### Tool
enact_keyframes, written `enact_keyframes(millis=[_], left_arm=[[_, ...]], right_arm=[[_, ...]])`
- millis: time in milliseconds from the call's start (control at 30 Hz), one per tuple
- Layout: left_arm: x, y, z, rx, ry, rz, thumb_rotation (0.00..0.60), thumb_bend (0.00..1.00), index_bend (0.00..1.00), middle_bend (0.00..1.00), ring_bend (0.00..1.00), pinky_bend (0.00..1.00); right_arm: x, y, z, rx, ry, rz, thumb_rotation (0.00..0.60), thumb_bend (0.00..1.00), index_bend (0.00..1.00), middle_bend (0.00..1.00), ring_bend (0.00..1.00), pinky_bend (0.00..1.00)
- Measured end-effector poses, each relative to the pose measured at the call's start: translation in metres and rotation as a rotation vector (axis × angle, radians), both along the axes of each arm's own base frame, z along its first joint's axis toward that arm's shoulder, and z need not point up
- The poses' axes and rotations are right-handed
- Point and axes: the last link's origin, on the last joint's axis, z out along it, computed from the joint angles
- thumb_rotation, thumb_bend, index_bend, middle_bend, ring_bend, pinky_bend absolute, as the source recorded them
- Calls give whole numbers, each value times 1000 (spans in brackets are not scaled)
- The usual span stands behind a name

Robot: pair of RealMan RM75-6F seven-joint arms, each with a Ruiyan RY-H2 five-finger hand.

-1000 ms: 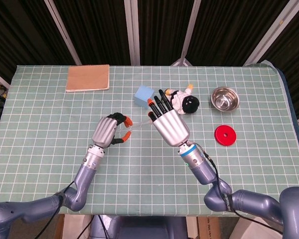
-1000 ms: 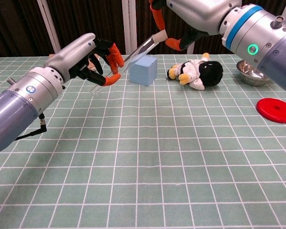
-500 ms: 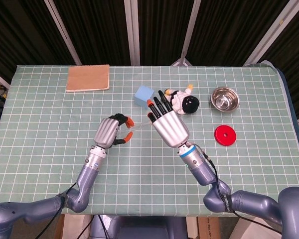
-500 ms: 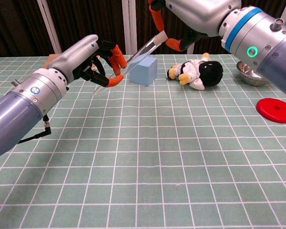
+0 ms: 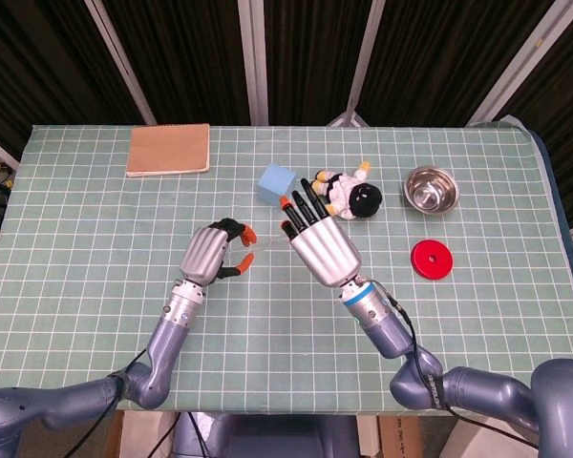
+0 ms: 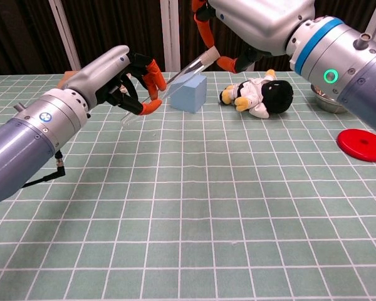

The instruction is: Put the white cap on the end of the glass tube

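My left hand (image 6: 126, 76) grips the lower part of the clear glass tube (image 6: 169, 83), which slants up to the right above the table. At the tube's upper end sits the white cap (image 6: 205, 58), pinched between thumb and a finger of my right hand (image 6: 257, 22). Cap and tube end touch; how far the cap is seated I cannot tell. In the head view the left hand (image 5: 210, 252) and the right hand (image 5: 320, 244) are close together, a faint stretch of tube (image 5: 263, 248) shows between them, and the cap is hidden under the right hand.
A blue cube (image 5: 276, 181) and a plush toy (image 5: 350, 194) lie just behind the hands. A steel bowl (image 5: 432, 189) and a red disc (image 5: 432, 259) are at the right. A brown notebook (image 5: 168, 150) lies at the far left.
My right hand has shifted slightly left, toward the left hand, keeping the cap at the tube's upper end. The left hand has barely moved.
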Motion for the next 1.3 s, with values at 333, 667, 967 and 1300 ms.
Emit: enact_keyframes(millis=[333,667,967,1300], left_arm=[[1,1,1,0,4,-5,600,751,517,547,334,434],[-3,2,4,11,16,-10,600,751,517,547,334,435],[-11,0,7,12,47,-22,600,751,517,547,334,435],[-32,-5,4,-10,177,-50,600,750,517,547,334,434]], right_arm=[[1,0,2,-7,1,-3,600,407,268,156,122,49],[-7,2,5,-8,40,-75,600,407,0,17,20,36],[-21,4,14,-23,34,-121,600,407,0,3,14,36],[-33,-2,34,-56,9,-168,600,407,0,2,14,36]])
